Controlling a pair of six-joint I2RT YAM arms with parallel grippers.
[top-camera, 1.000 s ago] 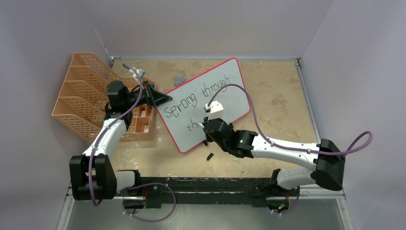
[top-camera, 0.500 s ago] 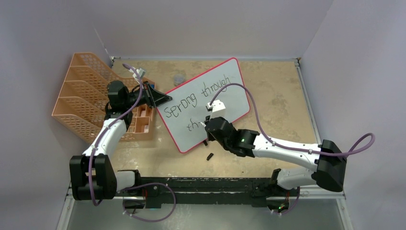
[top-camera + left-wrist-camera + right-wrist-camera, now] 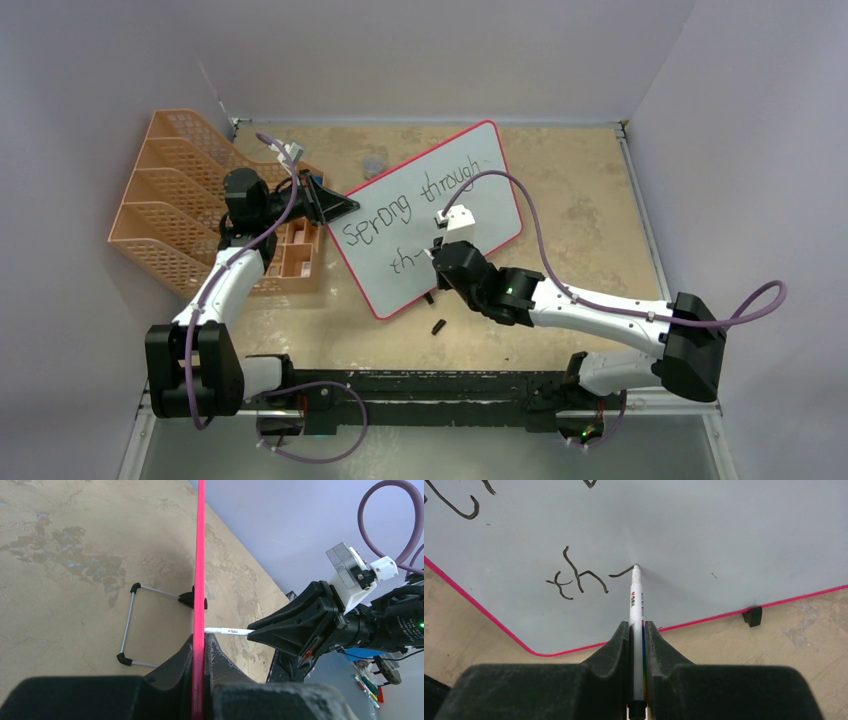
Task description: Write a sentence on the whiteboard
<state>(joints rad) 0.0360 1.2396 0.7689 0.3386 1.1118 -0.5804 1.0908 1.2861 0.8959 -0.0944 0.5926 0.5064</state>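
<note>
Right wrist: one marker (image 3: 636, 597) is clamped in the right gripper (image 3: 637, 630), tip touching one whiteboard (image 3: 724, 530) ahead; the whiteboard's edge is pinched in the left gripper (image 3: 199, 644).

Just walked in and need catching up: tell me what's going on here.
The left tool is clamped on the whiteboard's pink edge, steadying it. The right tool grips a marker whose tip touches the board. The sentence is unfinished: the top line is written, and the second line has only "th" plus the start of a stroke.
</note>
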